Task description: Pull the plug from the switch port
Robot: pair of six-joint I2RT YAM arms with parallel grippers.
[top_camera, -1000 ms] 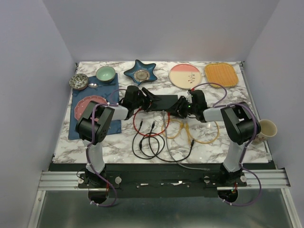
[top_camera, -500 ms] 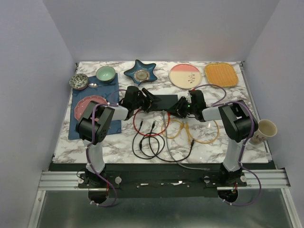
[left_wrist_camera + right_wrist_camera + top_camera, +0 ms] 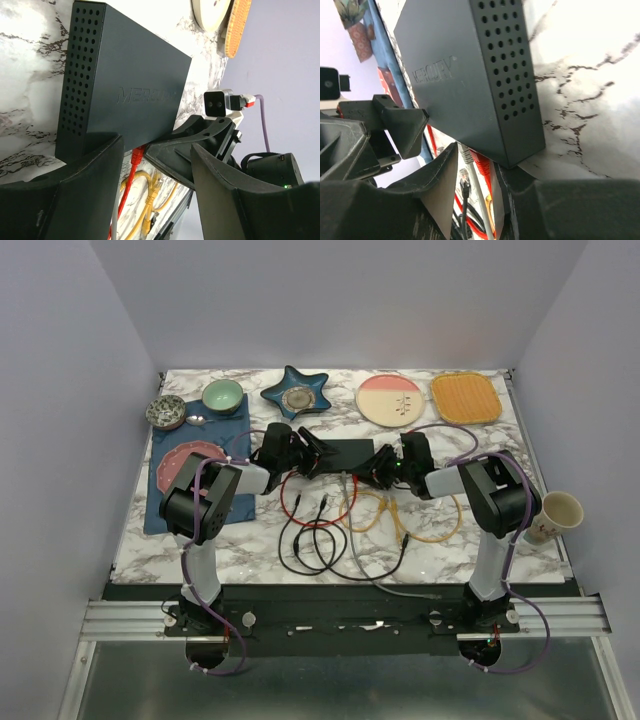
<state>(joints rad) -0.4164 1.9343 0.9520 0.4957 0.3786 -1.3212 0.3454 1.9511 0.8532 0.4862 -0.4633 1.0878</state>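
Observation:
The switch (image 3: pixel 345 452) lies flat mid-table, also seen in the left wrist view (image 3: pixel 130 80) and the right wrist view (image 3: pixel 470 75). A red plug (image 3: pixel 483 163) and a grey plug (image 3: pixel 466 154) sit in sockets on its near edge; the red plug also shows in the left wrist view (image 3: pixel 136 156). My right gripper (image 3: pixel 376 468) (image 3: pixel 477 200) is open at the switch's right front, its jaws flanking both plugs. My left gripper (image 3: pixel 318 457) (image 3: pixel 157 200) is open at the switch's left end, one finger (image 3: pixel 75 190) against its corner.
Red (image 3: pixel 300 508), black (image 3: pixel 310 540), yellow (image 3: pixel 405 522) and grey (image 3: pixel 370 560) cables lie loose in front of the switch. At the back are a teal bowl (image 3: pixel 222 395), a star dish (image 3: pixel 296 392), a plate (image 3: pixel 390 398) and an orange mat (image 3: pixel 465 397). A cup (image 3: pixel 560 512) stands at the right edge.
My right gripper has edged left and closer to the switch's front edge, around the plugs. The left gripper and the switch have hardly moved.

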